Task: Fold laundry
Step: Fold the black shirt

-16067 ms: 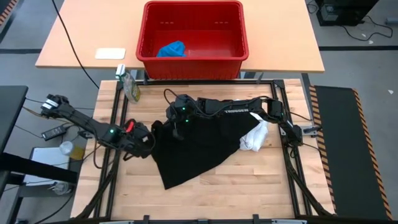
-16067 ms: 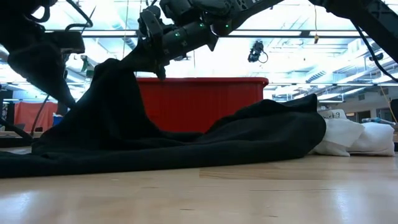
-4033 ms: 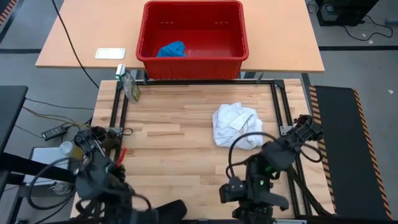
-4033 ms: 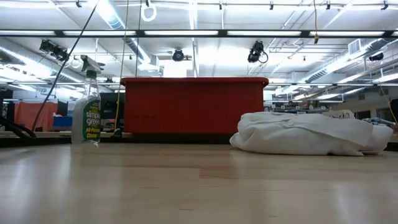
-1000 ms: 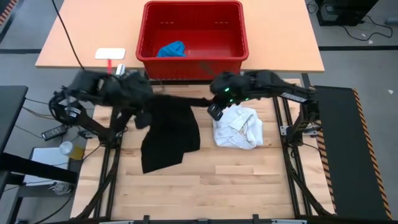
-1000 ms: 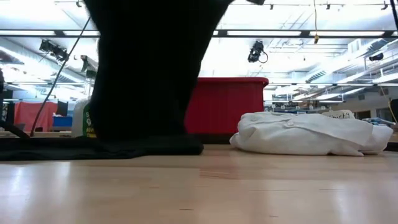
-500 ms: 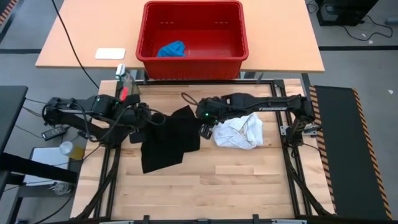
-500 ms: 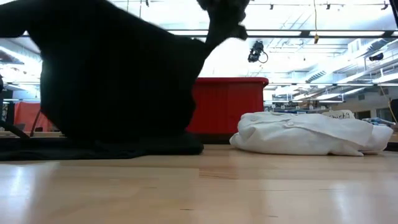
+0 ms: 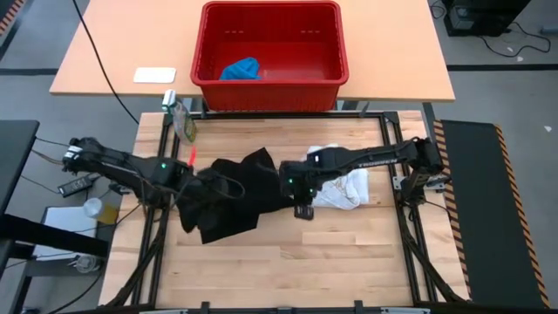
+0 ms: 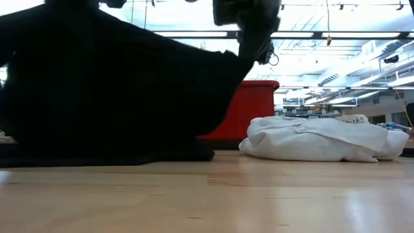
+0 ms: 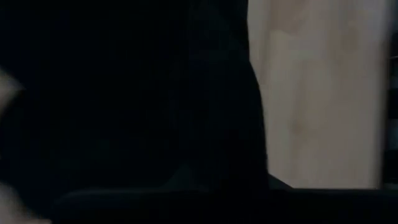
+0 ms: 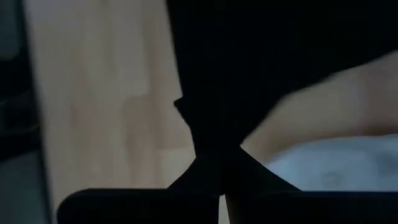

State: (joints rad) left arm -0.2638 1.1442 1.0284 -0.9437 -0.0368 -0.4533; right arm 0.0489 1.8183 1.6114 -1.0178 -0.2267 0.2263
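**Black garment being laid out across the table**

On the left side, the left gripper [image 9: 196,194] is seen clamped on the left edge of the black garment [image 9: 240,196], well above the wooden table [image 9: 261,262]. The cloth is stretched rightward from there, partly bunched, with one tail lying on the boards. In the low view the black garment [image 10: 110,84] is held up like a curtain, its lower hem resting on the table.

Toward the middle, the right gripper [image 9: 301,196] is closed on the garment's right edge; in its wrist view the cloth [image 12: 261,56] is pinched to a point right at the fingers. Just beside it, to the right, the white garment [image 9: 344,187] lies crumpled. The blue garment [image 9: 241,68] is left in the red basket [image 9: 336,83] on the far table.

The step in hand is judged to be the spreading of the black piece before any fold. What is called for next: the two held edges drawn apart and lowered flat, kept clear of the white heap.

Compared with half a second ago, both grippers have been brought nearer the table's front, and the cloth has been drawn wider between them.
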